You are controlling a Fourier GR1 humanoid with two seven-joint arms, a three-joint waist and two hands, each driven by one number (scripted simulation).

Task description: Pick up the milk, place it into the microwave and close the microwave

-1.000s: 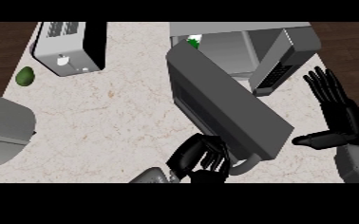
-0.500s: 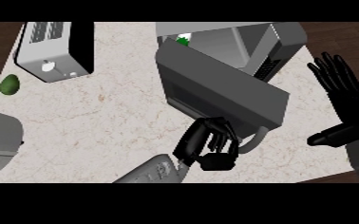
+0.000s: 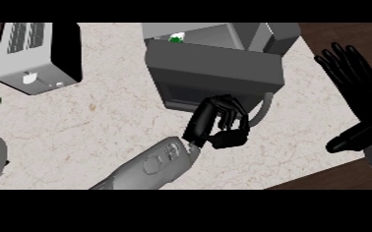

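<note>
Counter, one microwave, one toaster

You have one microwave at the far edge of the counter, one toaster at its far left corner, one milk carton (only a green-and-white sliver shows), and two hands: left hand, right hand.
</note>
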